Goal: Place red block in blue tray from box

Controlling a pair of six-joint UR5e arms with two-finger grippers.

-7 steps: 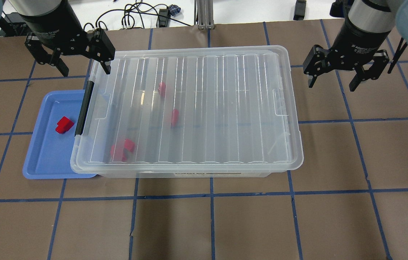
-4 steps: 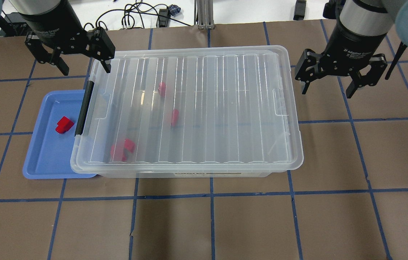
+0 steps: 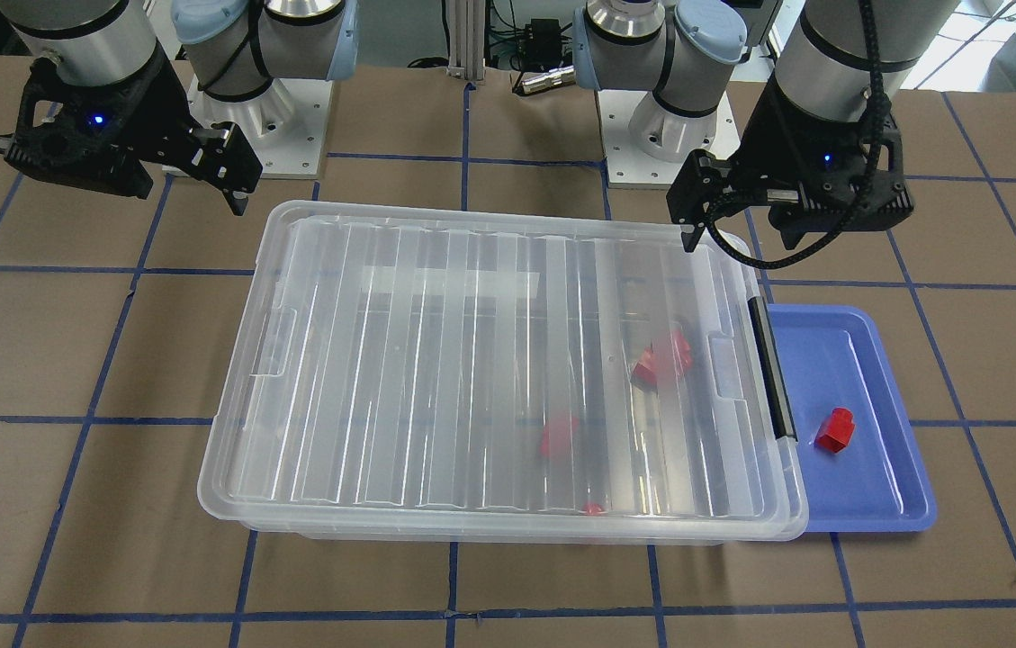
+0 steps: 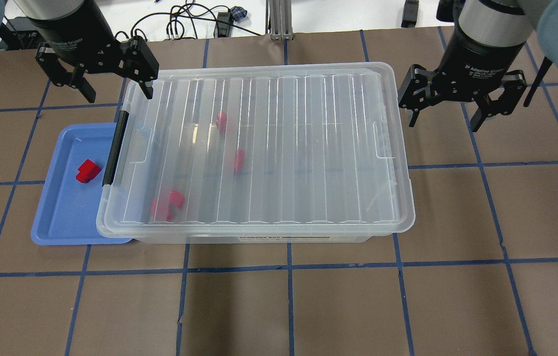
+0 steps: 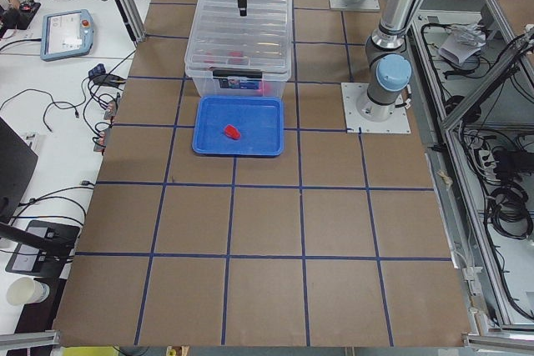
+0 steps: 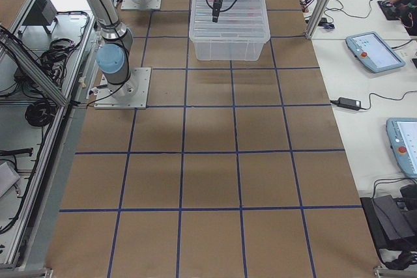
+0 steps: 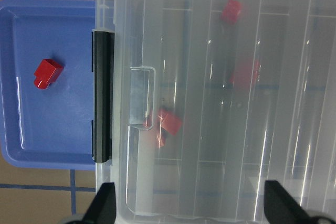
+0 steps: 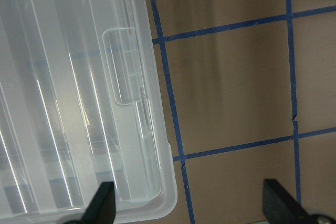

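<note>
The box (image 4: 259, 239), its lid (image 4: 283, 99) shut, is pictured on the tabletop (image 4: 308, 306) with its latch end overhanging the blue tray (image 4: 61, 217). If the box were knocked, the tray would likely be dragged along and its contents slid. The left pincer (image 4: 118, 95), spread wide and empty, is held at the box's far latch-end corner. The lid's edge could be struck there by a careless descent. The right pincer (image 4: 442, 123), equally wide and empty, is held just off the box's other far corner. The red block (image 4: 88, 170) is seen lying in the tray, beside the box's latch end. Counted: one tabletop, one box, one lid, one tray, two pincers, one latch bar (image 4: 113, 148), one red block outside the box, and four red pieces (image 4: 238, 159) inside it.
</note>
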